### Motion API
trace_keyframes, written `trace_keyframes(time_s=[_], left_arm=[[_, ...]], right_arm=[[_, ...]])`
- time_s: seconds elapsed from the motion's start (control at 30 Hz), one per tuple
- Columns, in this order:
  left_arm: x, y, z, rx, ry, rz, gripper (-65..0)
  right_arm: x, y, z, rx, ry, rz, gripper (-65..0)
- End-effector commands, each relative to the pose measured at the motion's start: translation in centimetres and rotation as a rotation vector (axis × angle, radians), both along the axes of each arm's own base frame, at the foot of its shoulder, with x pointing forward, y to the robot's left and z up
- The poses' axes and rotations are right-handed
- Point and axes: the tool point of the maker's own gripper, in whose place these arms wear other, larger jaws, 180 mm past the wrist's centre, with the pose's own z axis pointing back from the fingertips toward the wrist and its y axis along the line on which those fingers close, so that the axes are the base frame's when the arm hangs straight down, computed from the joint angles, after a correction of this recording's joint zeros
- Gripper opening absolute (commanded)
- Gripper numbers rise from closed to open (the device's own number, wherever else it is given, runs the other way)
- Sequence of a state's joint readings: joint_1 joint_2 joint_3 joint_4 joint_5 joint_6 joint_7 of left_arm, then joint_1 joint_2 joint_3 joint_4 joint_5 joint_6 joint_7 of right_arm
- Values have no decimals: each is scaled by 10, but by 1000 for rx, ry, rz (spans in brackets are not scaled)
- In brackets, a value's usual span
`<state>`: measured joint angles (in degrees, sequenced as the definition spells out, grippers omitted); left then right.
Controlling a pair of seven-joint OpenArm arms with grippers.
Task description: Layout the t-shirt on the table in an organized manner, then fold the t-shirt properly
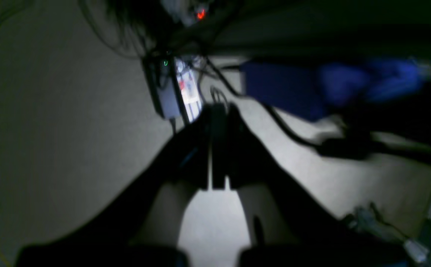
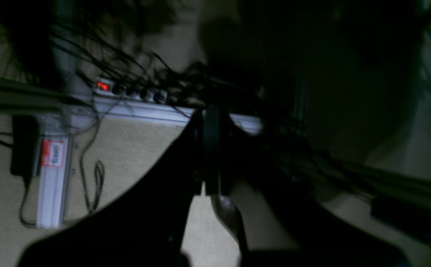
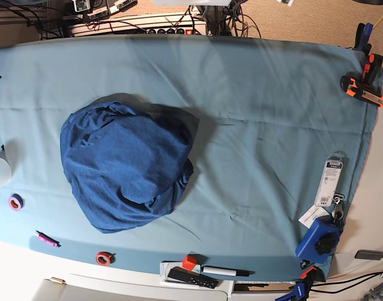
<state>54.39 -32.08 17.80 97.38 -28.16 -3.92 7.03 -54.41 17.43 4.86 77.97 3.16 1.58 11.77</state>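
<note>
The t-shirt (image 3: 125,166), dark blue and wrinkly, lies bunched in a rounded heap on the left half of the table (image 3: 266,106), which is covered by a light teal cloth. Only the tips of both grippers appear at the top edge of the base view. In the left wrist view my left gripper (image 1: 218,111) is shut with nothing between its dark fingers, over pale floor and cables. In the right wrist view my right gripper (image 2: 210,113) is likewise shut and empty, in front of a power strip (image 2: 133,94). Neither wrist view shows the t-shirt or the table top.
Along the table's front edge lie a purple tape ring (image 3: 15,202), a pink pen (image 3: 46,238), a red tape ring (image 3: 103,258), a red block (image 3: 189,261) and a black marker (image 3: 225,271). A blue tool (image 3: 319,241) and orange clamps (image 3: 363,88) sit at the right edge.
</note>
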Motion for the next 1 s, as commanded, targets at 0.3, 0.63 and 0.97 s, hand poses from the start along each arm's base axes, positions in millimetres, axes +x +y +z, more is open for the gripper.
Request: trace_keyframes(time_s=[0.3, 0.63, 0.97], left_arm=[[16, -36, 101, -119, -177, -220, -650], [54, -56, 151, -165, -373, -278, -650], [111, -58, 169, -113, -603, -320, -650]], right_arm=[[54, 0, 111, -28, -262, 48, -650], [106, -11, 188, -48, -487, 12, -650], [151, -8, 220, -56, -667, 14, -650]])
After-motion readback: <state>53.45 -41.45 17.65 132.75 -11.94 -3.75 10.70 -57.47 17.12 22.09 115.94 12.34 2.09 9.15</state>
